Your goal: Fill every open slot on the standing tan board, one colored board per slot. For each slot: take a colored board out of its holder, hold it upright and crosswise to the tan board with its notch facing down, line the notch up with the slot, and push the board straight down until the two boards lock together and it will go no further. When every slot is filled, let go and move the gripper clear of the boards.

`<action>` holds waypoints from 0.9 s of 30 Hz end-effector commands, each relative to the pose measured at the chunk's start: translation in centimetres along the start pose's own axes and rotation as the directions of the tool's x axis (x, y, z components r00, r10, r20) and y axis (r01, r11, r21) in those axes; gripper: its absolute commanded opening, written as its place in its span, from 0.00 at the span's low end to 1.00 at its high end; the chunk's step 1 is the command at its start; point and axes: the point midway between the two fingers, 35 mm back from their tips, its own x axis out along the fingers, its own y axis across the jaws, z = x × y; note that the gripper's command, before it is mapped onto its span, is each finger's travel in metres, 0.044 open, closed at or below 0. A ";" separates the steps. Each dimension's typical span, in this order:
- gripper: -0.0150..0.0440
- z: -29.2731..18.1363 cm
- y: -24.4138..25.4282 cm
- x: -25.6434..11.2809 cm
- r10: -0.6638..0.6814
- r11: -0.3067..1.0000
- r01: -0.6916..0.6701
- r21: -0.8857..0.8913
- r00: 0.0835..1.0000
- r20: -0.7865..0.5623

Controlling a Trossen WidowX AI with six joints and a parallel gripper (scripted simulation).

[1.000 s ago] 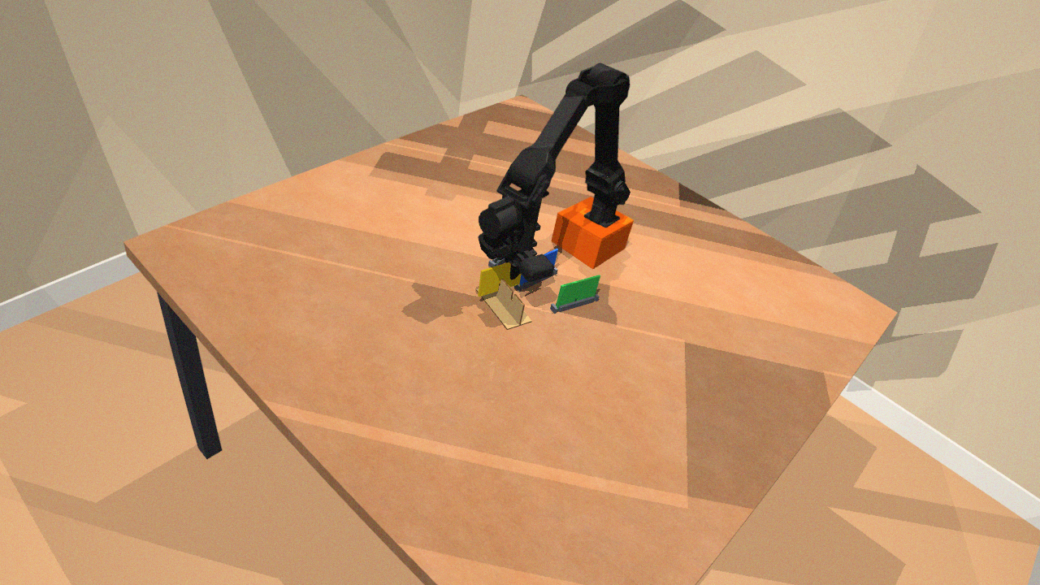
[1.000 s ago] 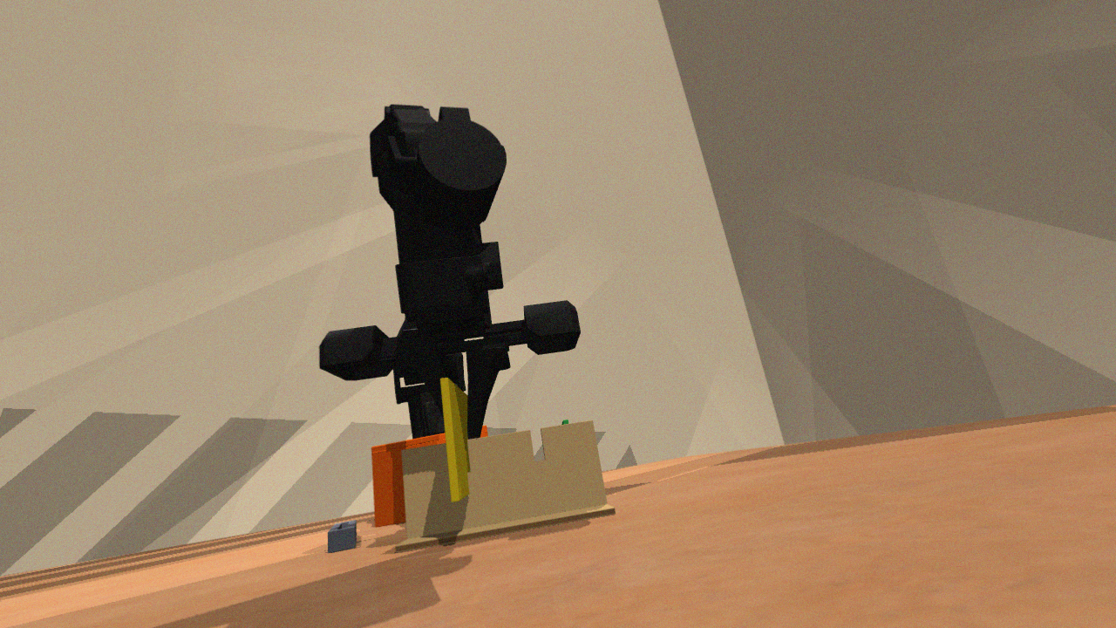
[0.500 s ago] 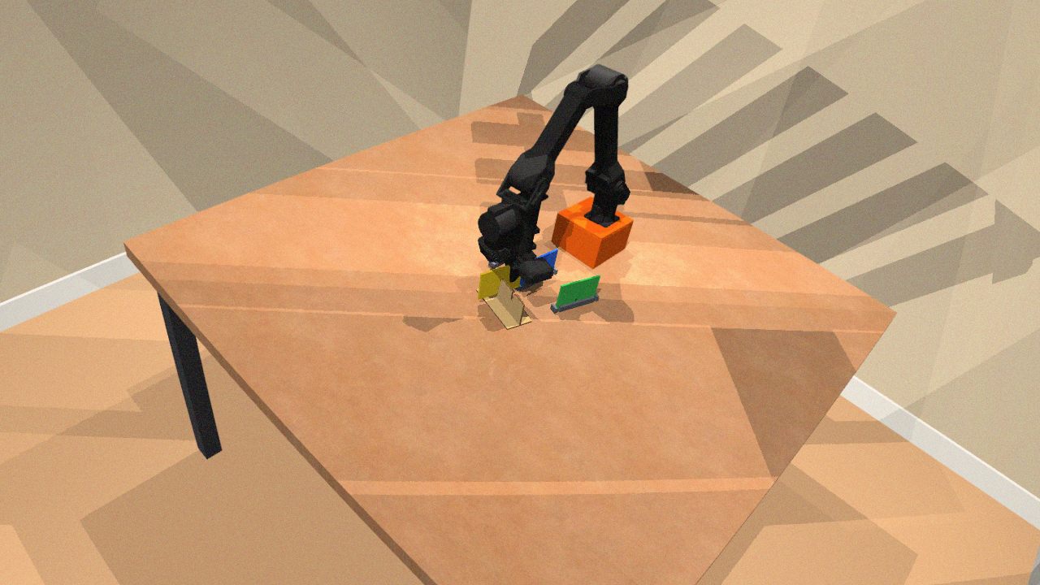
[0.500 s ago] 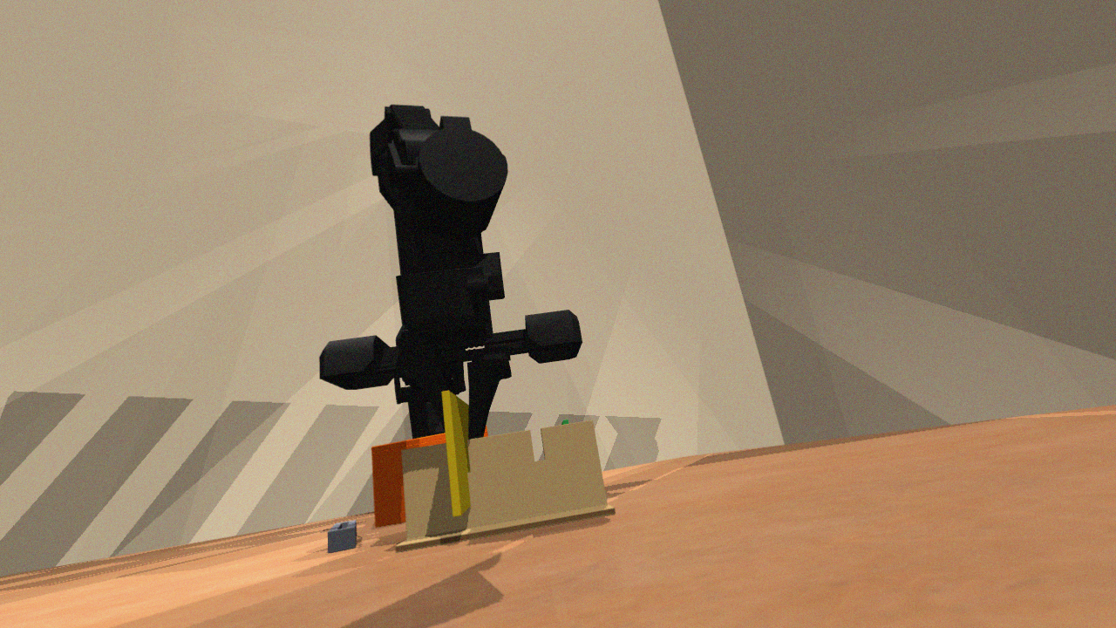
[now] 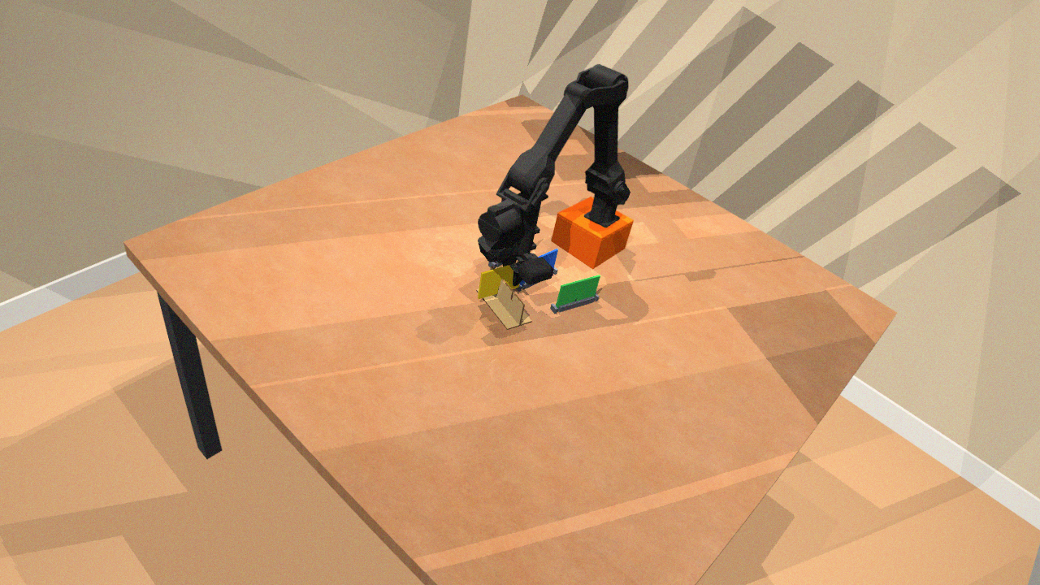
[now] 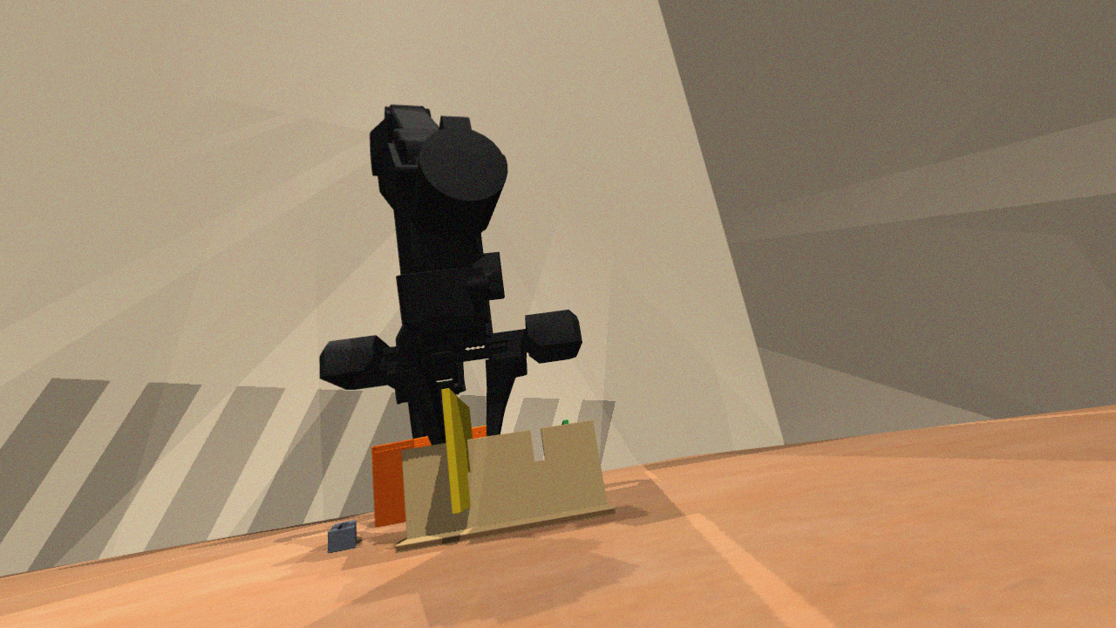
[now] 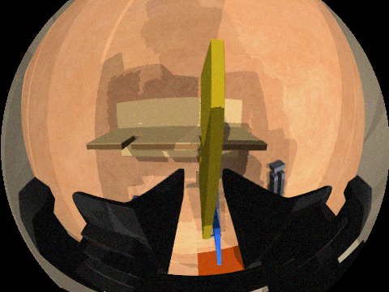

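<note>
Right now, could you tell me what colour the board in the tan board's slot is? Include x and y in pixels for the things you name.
Yellow board [image 5: 490, 284] [image 6: 458, 460] [image 7: 212, 122]; wrist view shows best.

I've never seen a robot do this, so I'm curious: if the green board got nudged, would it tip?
Probably not easily: a holder grips the foot of the green board. Standing tall and thin, it might lean under a sideways push. Its flat, straight faces suggest it's stiff.
</note>
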 end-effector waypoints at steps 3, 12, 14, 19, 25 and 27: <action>0.53 0.0 0.0 0.0 0.000 1.000 0.000 0.000 1.000 0.001; 0.53 0.0 0.0 -7.5 0.003 1.000 -0.003 -0.004 1.000 0.002; 0.53 0.0 0.0 -7.7 0.003 1.000 -0.003 -0.004 1.000 0.002; 0.57 0.5 0.1 -8.4 0.011 1.000 -0.011 -0.003 0.999 0.030; 0.57 -0.5 2.1 -10.6 0.034 0.999 -0.034 0.001 0.997 0.076; 0.57 -3.1 4.1 -11.2 0.038 0.999 -0.038 0.007 0.998 0.057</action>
